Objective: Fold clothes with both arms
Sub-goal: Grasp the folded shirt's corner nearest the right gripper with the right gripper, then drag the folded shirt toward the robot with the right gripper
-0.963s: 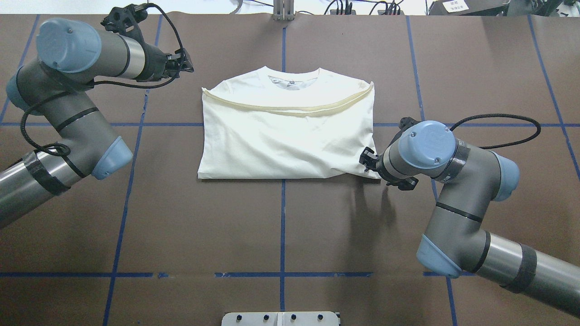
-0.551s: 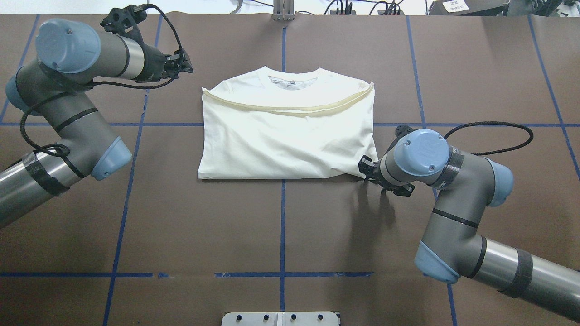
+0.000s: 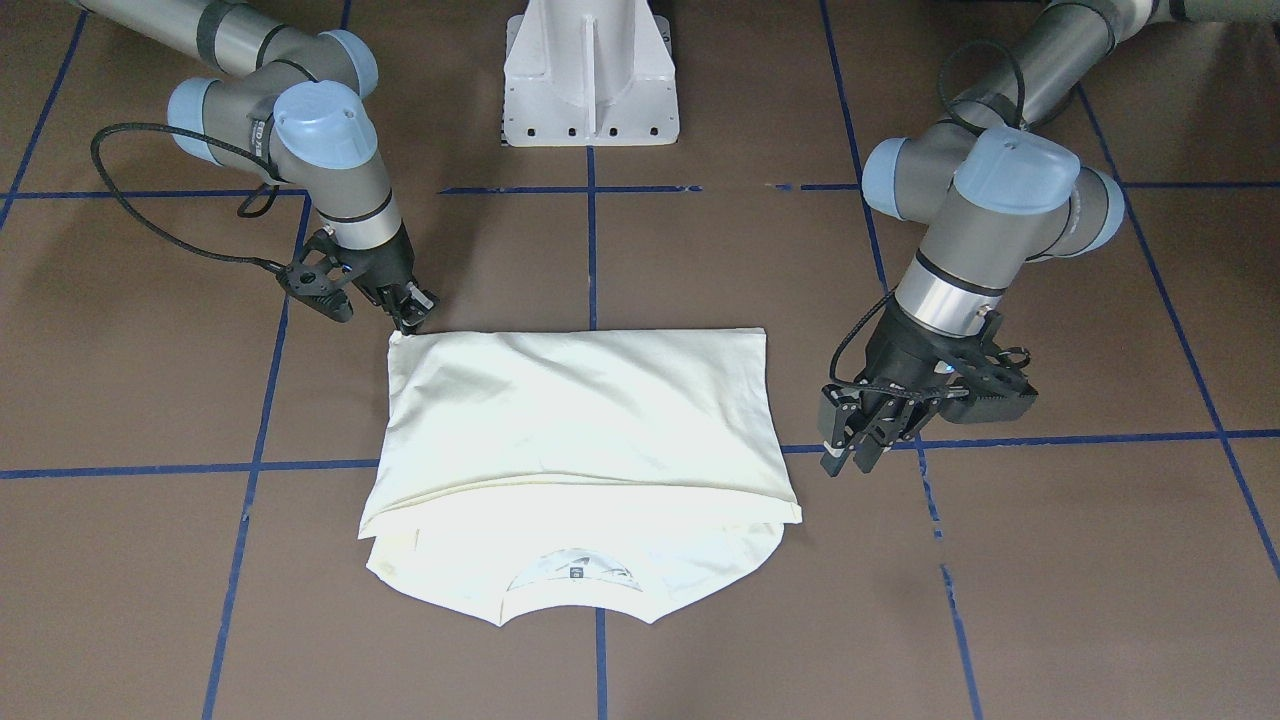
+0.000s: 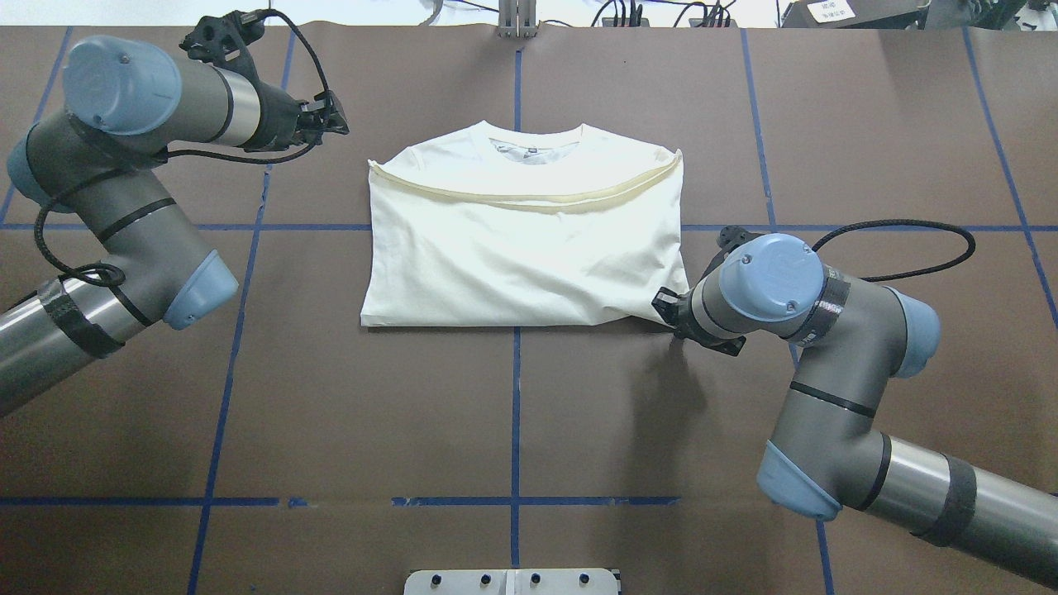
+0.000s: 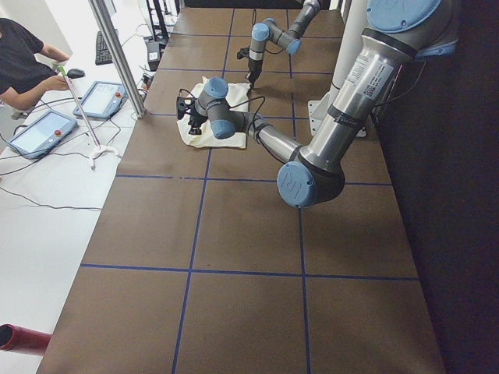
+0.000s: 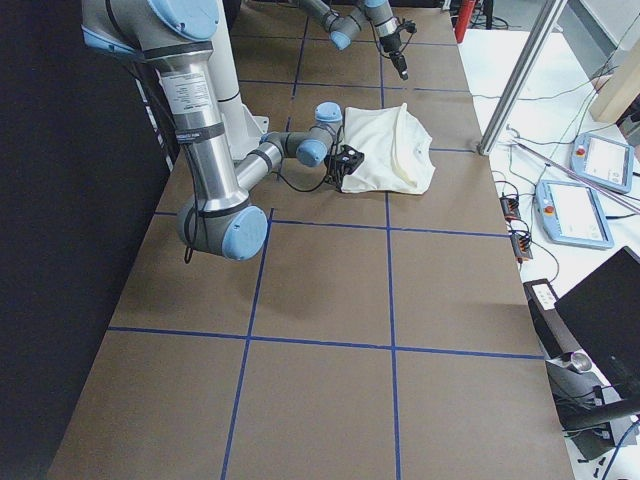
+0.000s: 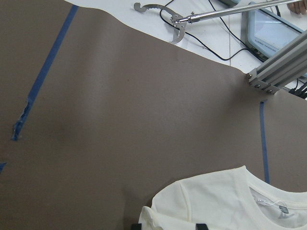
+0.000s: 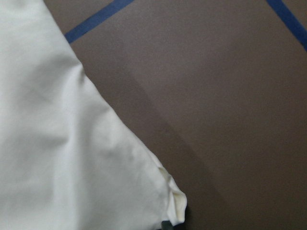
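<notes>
The cream shirt [image 4: 521,256] lies folded in half at the table's middle, its ribbed collar [image 4: 533,136] toward the far edge. It also shows in the front view [image 3: 580,420]. My right gripper [image 4: 665,310] sits low at the shirt's near right corner. In the right wrist view the cloth corner [image 8: 175,211] curls up at my right gripper [image 8: 168,225], which looks shut on it. My left gripper [image 4: 337,124] hovers open above bare table beyond the shirt's far left corner. The front view shows its fingers [image 3: 840,440] spread.
The white pedestal base [image 3: 590,70] stands at the robot's side of the table. A metal post [image 4: 517,21] rises at the far edge. Blue tape lines [image 4: 515,413] cross the brown tabletop. A person [image 5: 23,62] and tablets [image 5: 39,132] are beyond the table.
My right arm has shifted a little toward the robot, over the shirt's near right corner, which now hides under it. The left arm has barely moved.
</notes>
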